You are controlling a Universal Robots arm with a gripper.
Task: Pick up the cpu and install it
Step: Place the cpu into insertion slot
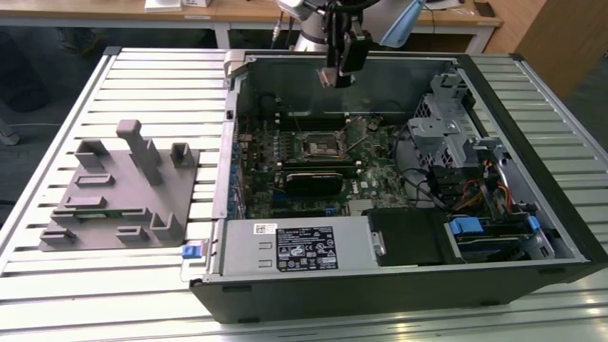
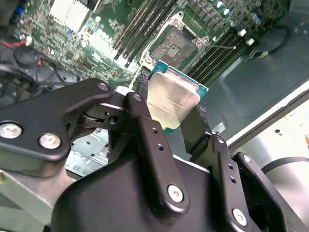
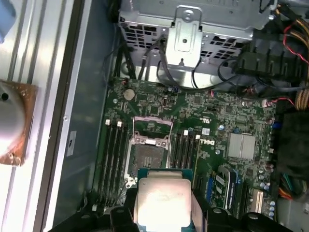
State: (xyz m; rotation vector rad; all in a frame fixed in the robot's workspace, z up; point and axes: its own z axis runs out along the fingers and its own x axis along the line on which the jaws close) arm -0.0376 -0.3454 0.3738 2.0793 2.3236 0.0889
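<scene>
The cpu [image 2: 171, 96] is a small square chip with a pale silvery top and a green edge, and my gripper [image 2: 169, 110] is shut on it, one black finger [image 2: 140, 104] against each side. In the first wrist view the cpu [image 3: 161, 198] hangs well above the open socket [image 3: 148, 159] on the green motherboard. In the exterior view my gripper [image 1: 337, 75] is high over the rear of the open computer case, well above the socket [image 1: 321, 146]. The socket [image 2: 176, 46] lies open with its metal frame lifted.
A grey fixture [image 1: 114, 192] with upright posts stands on the slatted table at the exterior view's left. Inside the case [image 1: 233, 178] are a black block [image 1: 314, 182], a power supply [image 1: 295, 246] and a drive cage [image 1: 456, 128] with cables. My arm's base stands on a brown plate outside the case wall.
</scene>
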